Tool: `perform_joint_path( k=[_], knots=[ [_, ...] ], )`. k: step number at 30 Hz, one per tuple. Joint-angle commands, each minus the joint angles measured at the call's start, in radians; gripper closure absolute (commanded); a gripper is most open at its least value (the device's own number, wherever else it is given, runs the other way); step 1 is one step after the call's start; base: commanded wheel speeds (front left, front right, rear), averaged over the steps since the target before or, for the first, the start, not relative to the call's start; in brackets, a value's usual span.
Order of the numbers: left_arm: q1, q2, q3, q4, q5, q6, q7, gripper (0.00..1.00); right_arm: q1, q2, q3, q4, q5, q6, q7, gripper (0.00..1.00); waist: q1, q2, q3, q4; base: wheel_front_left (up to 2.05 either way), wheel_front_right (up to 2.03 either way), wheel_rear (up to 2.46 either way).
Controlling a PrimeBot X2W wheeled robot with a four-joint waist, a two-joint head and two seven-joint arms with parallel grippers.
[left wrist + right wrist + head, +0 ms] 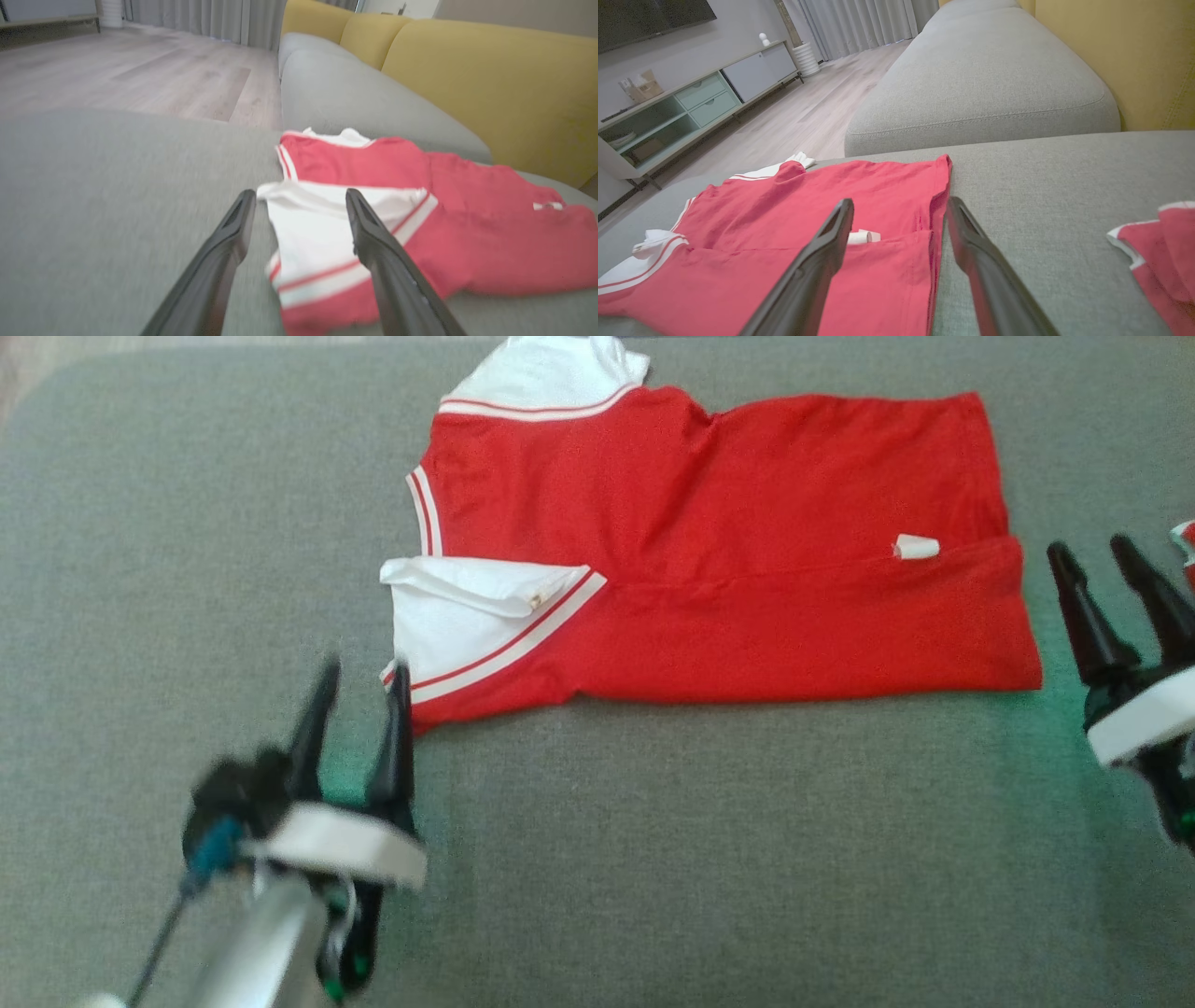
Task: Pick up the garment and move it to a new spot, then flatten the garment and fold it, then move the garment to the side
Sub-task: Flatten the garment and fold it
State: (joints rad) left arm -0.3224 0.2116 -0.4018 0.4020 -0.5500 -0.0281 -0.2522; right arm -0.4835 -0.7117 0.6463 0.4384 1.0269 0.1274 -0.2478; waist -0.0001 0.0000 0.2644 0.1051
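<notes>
Garment (747,569) — red, flat on grey cushion (653,859)

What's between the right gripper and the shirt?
Nothing: a bare strip of grey cushion separates the right gripper from the shirt, seen in the head view.

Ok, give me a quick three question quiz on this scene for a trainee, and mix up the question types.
1. True or false: the right hand is gripping the red garment.
2. The red garment lies on: A) a grey cushion, B) a wooden table, C) a metal tray.
3. Fill in: the sleeve nearest the left hand is ___ in colour.
Key: 1 false, it is open beside the garment and holds nothing. 2 A. 3 white.
</notes>
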Motion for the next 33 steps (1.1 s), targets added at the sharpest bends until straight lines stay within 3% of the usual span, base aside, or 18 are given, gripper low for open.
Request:
perform_joint_path(
  k=[1,10,21,22,23,24,33],
  knots=[
    [0.002,0.012,0.052,-0.02,0.019,0.005,-0.009,0.0,0.039,-0.013,-0.019,-0.027,-0.013,0.003,-0.013,0.0,0.0001,0.0,-0.022,-0.006,0.0,0.0,0.0],
    [0.02,-0.032,0.069,0.172,0.066,-0.016,-0.009,0.0,0.118,0.036,-0.085,-0.048,-0.056,0.003,-0.014,0.0,0.0001,0.0,-0.055,-0.041,0.0,0.0,0.0],
    [-0.066,-0.06,0.084,0.369,0.08,-0.044,-0.009,0.0,0.12,0.064,-0.078,-0.025,-0.069,0.003,-0.014,0.0,0.0001,0.0,-0.039,-0.069,0.0,0.0,0.0],
    [-0.073,-0.062,0.079,0.386,0.081,-0.051,-0.009,0.5,0.119,0.066,-0.071,-0.018,-0.067,0.003,-0.014,0.0,0.0001,0.0,-0.038,-0.069,0.0,0.0,0.0],
    [-0.079,-0.063,0.075,0.399,0.082,-0.057,-0.009,0.79,0.117,0.07,-0.065,-0.011,-0.064,0.003,-0.013,0.0,0.0001,0.0,-0.038,-0.069,0.0,0.0,0.0],
    [-0.082,-0.065,0.072,0.411,0.079,-0.065,-0.009,1.0,0.113,0.074,-0.061,-0.002,-0.061,0.003,-0.011,0.0,0.0001,0.0,-0.039,-0.068,0.0,0.0,0.0],
    [-0.078,-0.041,0.063,0.354,0.118,-0.091,-0.009,1.0,0.053,0.169,-0.049,0.183,-0.066,0.003,0.068,0.0,0.0001,0.0,-0.041,-0.046,0.0,0.0,0.0]
  ],
)
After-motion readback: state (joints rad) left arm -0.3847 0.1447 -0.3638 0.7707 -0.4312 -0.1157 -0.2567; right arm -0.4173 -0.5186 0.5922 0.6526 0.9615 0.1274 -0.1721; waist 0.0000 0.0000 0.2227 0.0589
